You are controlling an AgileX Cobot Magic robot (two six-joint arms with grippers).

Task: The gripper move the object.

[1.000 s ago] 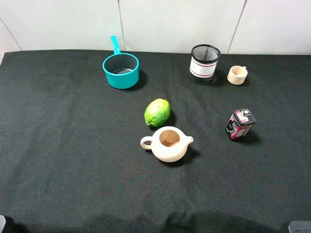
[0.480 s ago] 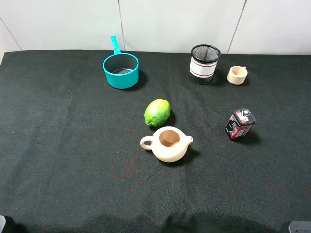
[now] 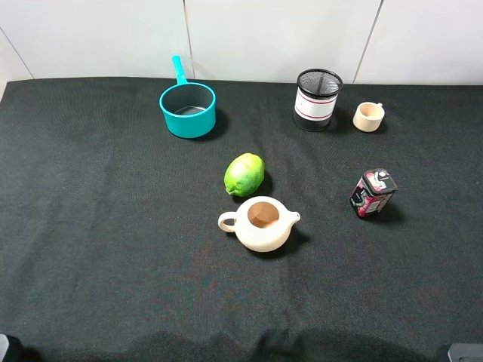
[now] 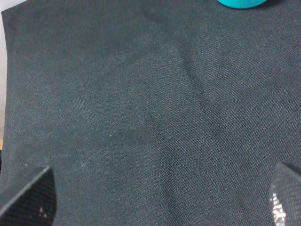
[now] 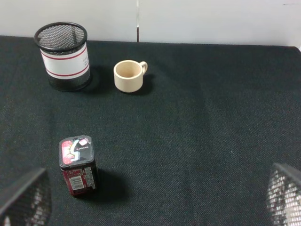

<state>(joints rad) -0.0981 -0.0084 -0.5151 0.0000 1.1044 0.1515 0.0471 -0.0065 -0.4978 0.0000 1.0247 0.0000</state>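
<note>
The small cream cup (image 3: 368, 116) with its tiny handle stands upright at the back right of the black cloth, just right of the mesh holder. It also shows in the right wrist view (image 5: 128, 76), far ahead of my right gripper (image 5: 153, 202). That gripper is open and empty, with only its fingertips (image 5: 23, 200) showing. My left gripper (image 4: 157, 207) is open and empty over bare cloth at the front left. In the exterior high view only slivers of the arms show at the bottom corners.
A black mesh pen holder (image 3: 317, 99) stands left of the cup. A red-black small box (image 3: 372, 193) stands nearer the front, between my right gripper and the cup. A lime (image 3: 244, 174) and a cream teapot (image 3: 262, 224) sit mid-table, and a teal saucepan (image 3: 188, 109) sits at the back, left of centre.
</note>
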